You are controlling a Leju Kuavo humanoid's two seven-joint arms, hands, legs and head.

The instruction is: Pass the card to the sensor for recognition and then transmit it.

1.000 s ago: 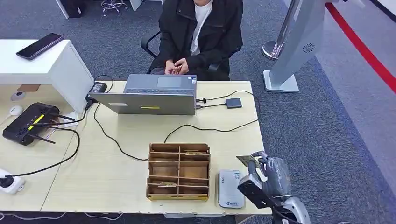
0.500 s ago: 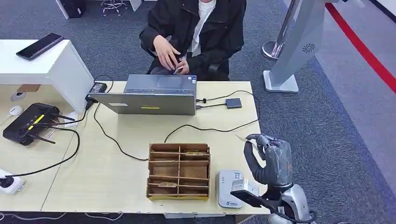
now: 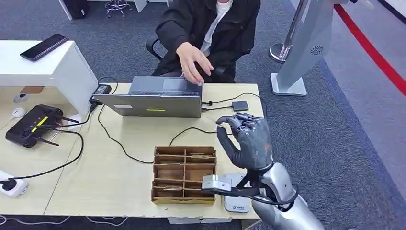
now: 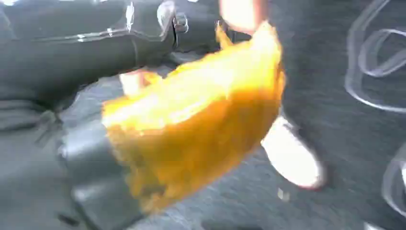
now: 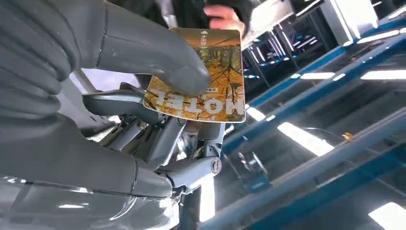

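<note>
My right hand [image 3: 246,141] is raised above the table's right part, its back toward the head camera. In the right wrist view this hand [image 5: 72,120] pinches a hotel card [image 5: 206,72] with an autumn-tree picture between thumb and fingers. The person's hand [image 3: 194,60] reaches out over the laptop toward it, and shows just beyond the card [image 5: 225,17]. The white card sensor [image 3: 237,206] lies at the table's front edge, partly hidden under my wrist. The left wrist view is blurred, with an orange-yellow shape [image 4: 191,115] over dark floor; I cannot tell how my left hand stands.
A wooden compartment box [image 3: 184,175] stands left of the sensor. A grey laptop [image 3: 158,98] sits at the far edge, with a small dark hub [image 3: 239,105] and cables to its right. A black router [image 3: 33,125] lies far left. A grey stand [image 3: 306,43] is beyond the table.
My right hand rose from the table's front right corner, up and toward the person, still holding the card. The person's hand lifted from the lap and reached forward over the laptop.
</note>
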